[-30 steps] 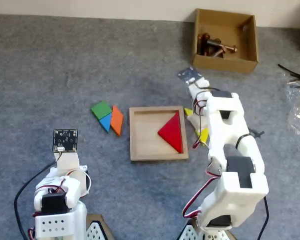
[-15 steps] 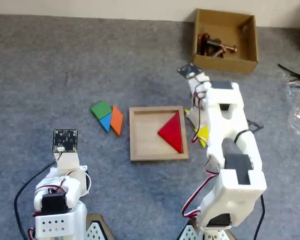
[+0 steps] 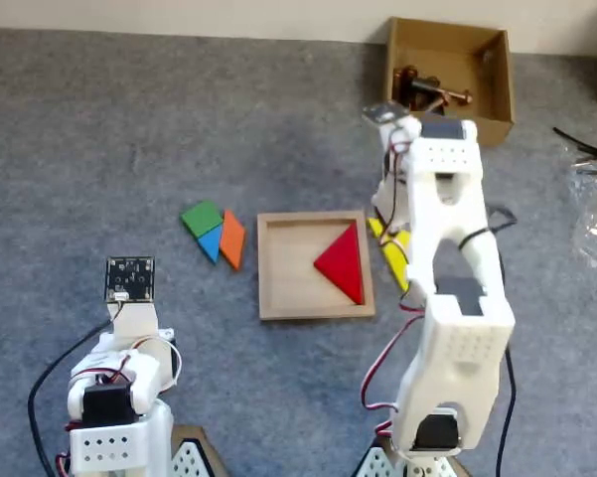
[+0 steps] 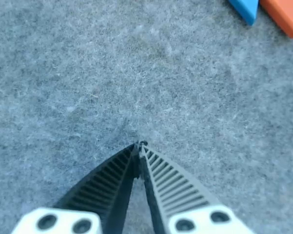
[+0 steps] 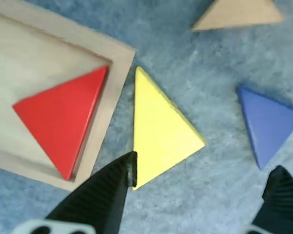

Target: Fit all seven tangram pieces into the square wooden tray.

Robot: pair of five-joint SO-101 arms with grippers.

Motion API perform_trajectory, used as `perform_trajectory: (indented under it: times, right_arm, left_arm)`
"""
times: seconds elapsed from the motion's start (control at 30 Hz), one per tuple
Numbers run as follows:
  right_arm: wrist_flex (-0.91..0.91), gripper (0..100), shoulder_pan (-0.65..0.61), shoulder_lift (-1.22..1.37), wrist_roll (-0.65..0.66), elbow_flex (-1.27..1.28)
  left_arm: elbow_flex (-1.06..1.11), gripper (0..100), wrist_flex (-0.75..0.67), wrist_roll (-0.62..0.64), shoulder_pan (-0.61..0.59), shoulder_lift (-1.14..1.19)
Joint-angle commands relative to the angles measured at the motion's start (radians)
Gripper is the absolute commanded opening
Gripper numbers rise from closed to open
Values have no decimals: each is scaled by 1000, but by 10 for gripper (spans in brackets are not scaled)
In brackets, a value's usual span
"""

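The right gripper [image 5: 205, 175] stood open, fingers spread wide above the grey carpet [image 3: 99, 129] and holding nothing. One fingertip overlapped an edge of the yellow triangle [image 5: 158, 129]; contact could not be determined. The yellow triangle lay outside the wooden tray [image 5: 114, 92], just beside its wall. The red triangle [image 5: 63, 117] lay flat inside the tray, against that same wall. A dark blue triangle [image 5: 268, 122] lay on the carpet apart from the yellow one. A tan triangle [image 5: 236, 12] lay beyond both and was cut off by the frame edge.

In the high view, the right arm [image 3: 442, 219] covered the carpet on that side of the tray, leaving only slivers of yellow visible.

The left gripper [image 4: 139, 148] was closed on nothing, over bare carpet. The green piece [image 3: 202, 218], light blue triangle [image 3: 211, 241] and orange piece [image 3: 232, 238] were clustered together on the tray's opposite side.

A cardboard box [image 3: 445, 127] stood beyond the right arm; its copper-coloured contents were hard to make out.
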Motion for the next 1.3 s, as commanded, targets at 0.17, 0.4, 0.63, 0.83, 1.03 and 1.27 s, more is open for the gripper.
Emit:
perform_trajectory:
  times: [0.17,0.4,0.63,0.83,1.03,1.27]
  right_arm:
    - [139,382,-24,177,-3,-360]
    - [139,382,-24,185,-5,-364]
    - [140,382,-24,183,-11,-358]
    - [147,382,-12,148,-11,-249]
    - [142,382,-31,44,44,1]
    - [45,382,-7,12,130,24]
  left_arm:
    - [21,5,8,2,-8,7]
    - [21,5,8,2,-8,7]
    - [21,5,8,2,-8,7]
    - [21,5,8,2,-8,7]
    - [21,5,8,2,-8,7]
    - [21,5,8,2,-8,7]
